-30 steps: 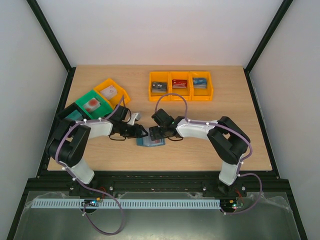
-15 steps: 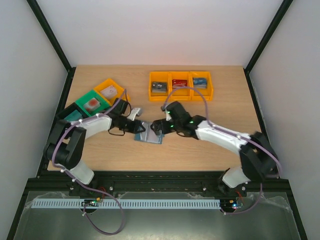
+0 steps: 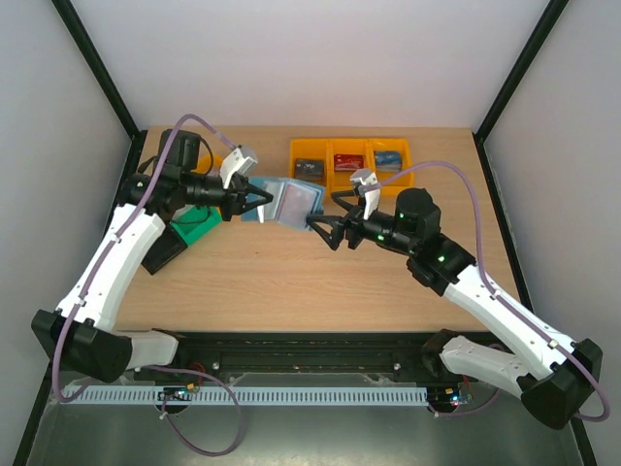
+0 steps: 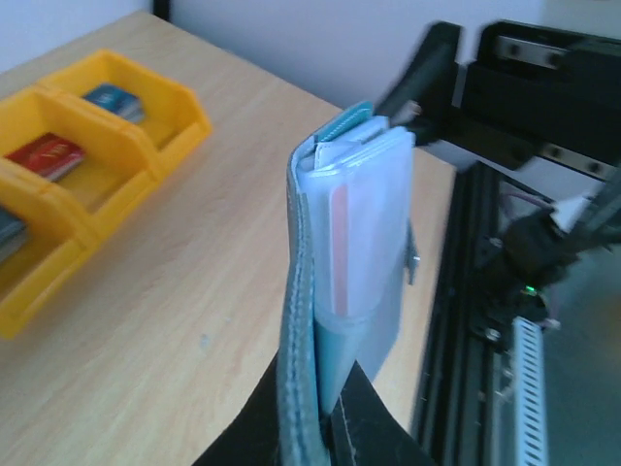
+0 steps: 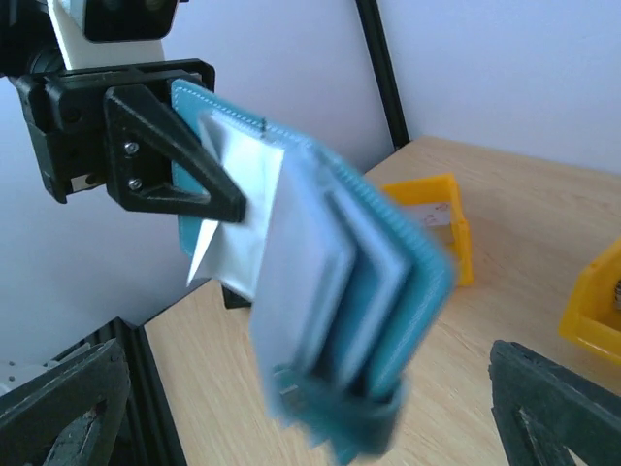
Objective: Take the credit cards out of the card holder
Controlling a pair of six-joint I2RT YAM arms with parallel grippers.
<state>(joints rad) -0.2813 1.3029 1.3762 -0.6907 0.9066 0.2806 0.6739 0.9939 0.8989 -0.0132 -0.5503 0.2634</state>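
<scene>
Teal-blue and folding like a book, the small fabric card holder hangs in the air in the overhead view. The left gripper pinches it at its left edge, above the light wooden table and just in front of the yellow plastic three-compartment bin. The right gripper hovers near the holder's lower right corner with its jaws spread wide, touching nothing. A green plastic bin sits under the left arm.

From the left wrist, the holder stands upright and edge-on, clamped between the black fingertips. Thin pale credit cards (one with a faded red stripe) sit tucked in its blue-grey pockets.

From the right wrist, the holder is blurred, its pockets fanned apart and a white card face showing. The right fingers stand far apart on either side below it, clear of it.
</scene>
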